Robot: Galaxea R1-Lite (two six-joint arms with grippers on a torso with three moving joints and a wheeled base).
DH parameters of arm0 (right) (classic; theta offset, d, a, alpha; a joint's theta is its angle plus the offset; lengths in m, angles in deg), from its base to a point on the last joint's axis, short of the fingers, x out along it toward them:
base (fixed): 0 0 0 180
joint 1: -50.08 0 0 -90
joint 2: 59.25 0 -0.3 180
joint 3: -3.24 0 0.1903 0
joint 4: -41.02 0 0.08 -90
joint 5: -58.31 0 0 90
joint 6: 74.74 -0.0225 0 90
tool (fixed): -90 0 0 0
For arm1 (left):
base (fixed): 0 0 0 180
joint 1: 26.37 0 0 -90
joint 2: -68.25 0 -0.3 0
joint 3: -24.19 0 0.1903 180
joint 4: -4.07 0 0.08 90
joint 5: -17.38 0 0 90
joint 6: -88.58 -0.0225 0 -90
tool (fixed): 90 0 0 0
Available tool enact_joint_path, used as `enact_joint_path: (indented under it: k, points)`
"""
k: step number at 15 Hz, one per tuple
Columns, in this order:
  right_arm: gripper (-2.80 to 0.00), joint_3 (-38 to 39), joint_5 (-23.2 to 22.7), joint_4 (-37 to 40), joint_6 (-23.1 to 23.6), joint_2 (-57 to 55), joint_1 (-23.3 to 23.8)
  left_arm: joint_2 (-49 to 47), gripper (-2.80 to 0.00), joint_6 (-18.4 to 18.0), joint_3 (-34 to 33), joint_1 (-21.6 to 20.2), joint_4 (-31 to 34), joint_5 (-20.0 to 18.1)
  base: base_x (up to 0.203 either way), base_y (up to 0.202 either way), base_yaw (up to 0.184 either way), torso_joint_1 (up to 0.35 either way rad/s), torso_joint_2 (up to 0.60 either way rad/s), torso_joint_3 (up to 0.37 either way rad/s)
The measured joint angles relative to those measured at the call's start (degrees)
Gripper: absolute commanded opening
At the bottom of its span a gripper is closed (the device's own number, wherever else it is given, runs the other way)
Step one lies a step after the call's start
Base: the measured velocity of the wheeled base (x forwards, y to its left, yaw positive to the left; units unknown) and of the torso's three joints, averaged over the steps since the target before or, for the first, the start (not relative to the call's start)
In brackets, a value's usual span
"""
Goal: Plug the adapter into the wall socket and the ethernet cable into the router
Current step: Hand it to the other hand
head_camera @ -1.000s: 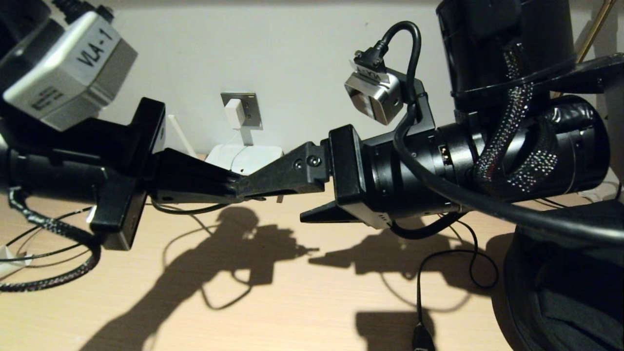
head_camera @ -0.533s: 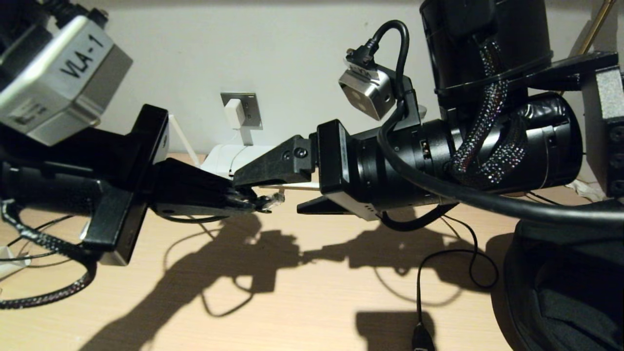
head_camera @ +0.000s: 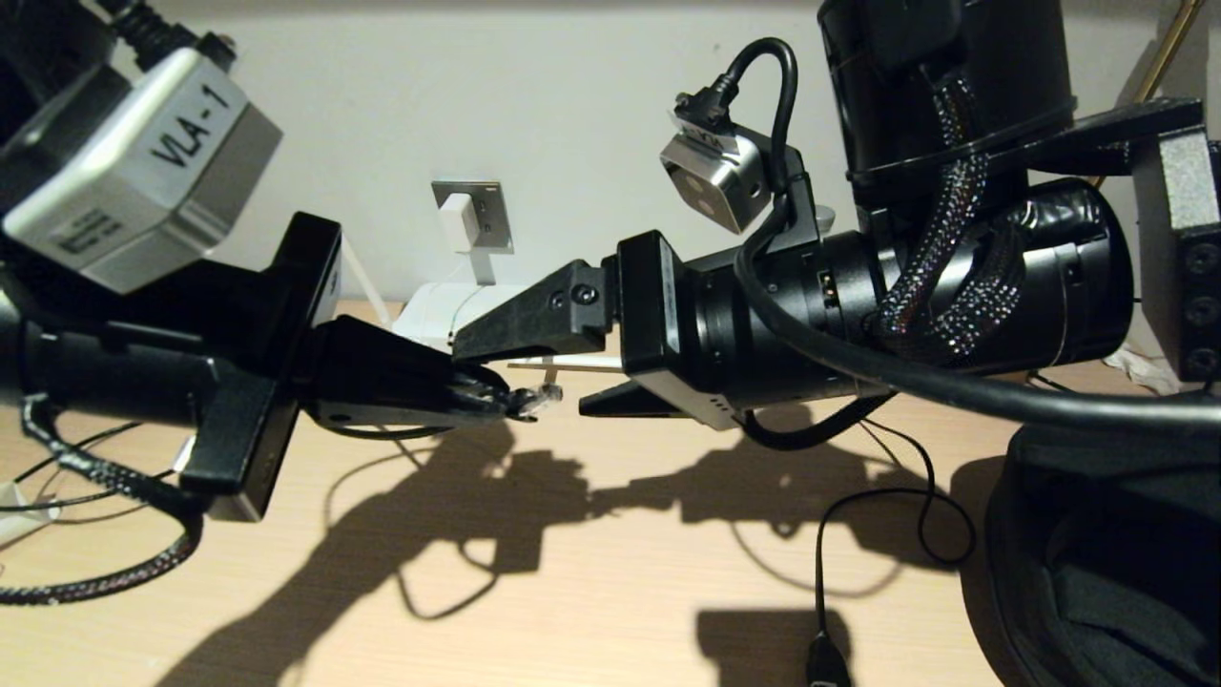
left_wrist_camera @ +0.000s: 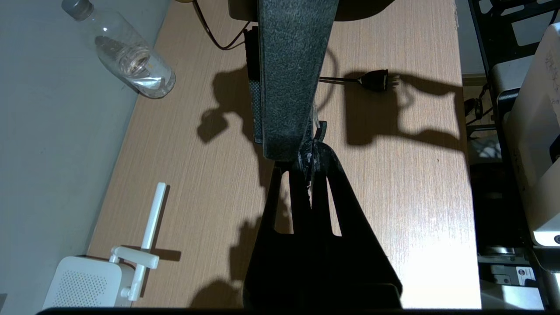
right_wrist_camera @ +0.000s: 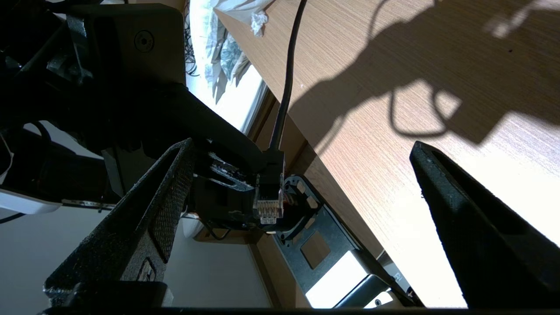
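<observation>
The ethernet cable ends in a clear clip connector. My left gripper is shut on it, above the wooden table, and the connector sticks out past its tip. My right gripper faces it, open, one finger above the connector and one below and beside it, without touching. The white adapter sits in the grey wall socket on the back wall. The router lies below it, partly hidden by both grippers; in the left wrist view the router shows with an antenna.
A clear plastic bottle stands by the wall. A black cord with a pronged plug lies on the table to the right. A dark round base fills the right corner. Thin cables loop at the left edge.
My right gripper has shifted left. The clear connector now shows beyond the left fingers. The left arm moved slightly.
</observation>
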State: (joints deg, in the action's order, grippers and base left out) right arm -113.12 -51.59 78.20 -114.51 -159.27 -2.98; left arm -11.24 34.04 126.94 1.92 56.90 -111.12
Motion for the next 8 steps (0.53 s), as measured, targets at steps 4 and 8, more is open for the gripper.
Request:
enact_joint_path:
  k: [4,8]
  points:
    - [0.00,0.3,0.0,0.0,-0.1,0.1,-0.1,-0.5,-2.80,0.1,0.0,-0.2,-0.1,0.2,0.000,0.000,0.000,0.000,0.00,0.000]
    - [0.00,0.9,0.0,0.1,-0.1,0.5,-0.6,-0.7,-2.80,0.9,0.0,-0.4,-0.1,0.3,0.000,0.000,0.000,0.000,0.00,0.000]
